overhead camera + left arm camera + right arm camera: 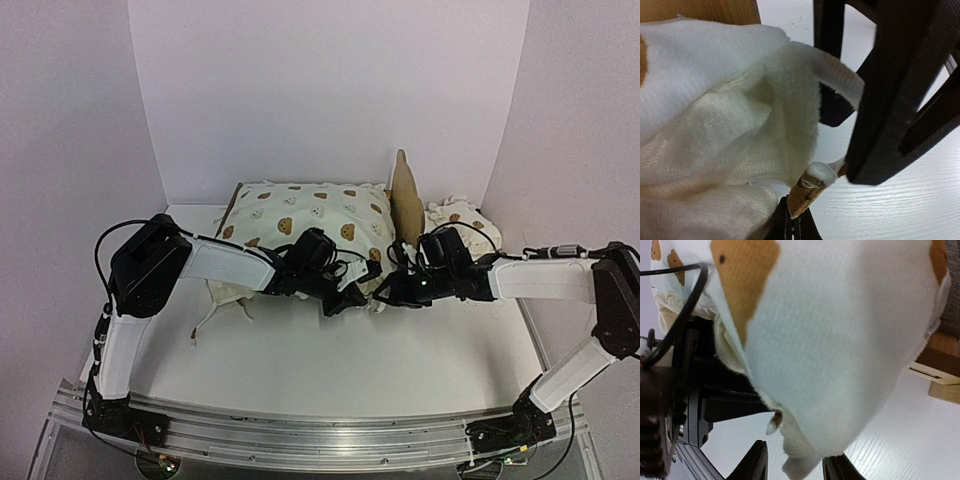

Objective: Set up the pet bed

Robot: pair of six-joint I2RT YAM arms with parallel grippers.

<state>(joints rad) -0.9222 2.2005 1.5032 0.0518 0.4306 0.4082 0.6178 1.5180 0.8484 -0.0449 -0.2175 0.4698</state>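
The pet bed's tall curved headboard (405, 190) stands at its right end. The large cream bear-print cushion (305, 220) lies over its frame. Light wood of the bed shows in the left wrist view (715, 10) and in the right wrist view (940, 367). My left gripper (345, 297) is at the cushion's front right corner. In its own view the left gripper (792, 219) is shut on a brown-and-white corner tab (807, 192) of the cushion (715, 125). My right gripper (385, 290) faces it; its fingers (756, 465) stand open around the hanging corner of the cushion (840, 340).
The small cream bear-print pillow (460, 218) lies right of the headboard. A tie string (205, 325) trails on the white table at the cushion's left front. White walls close the back and sides. The two grippers are almost touching.
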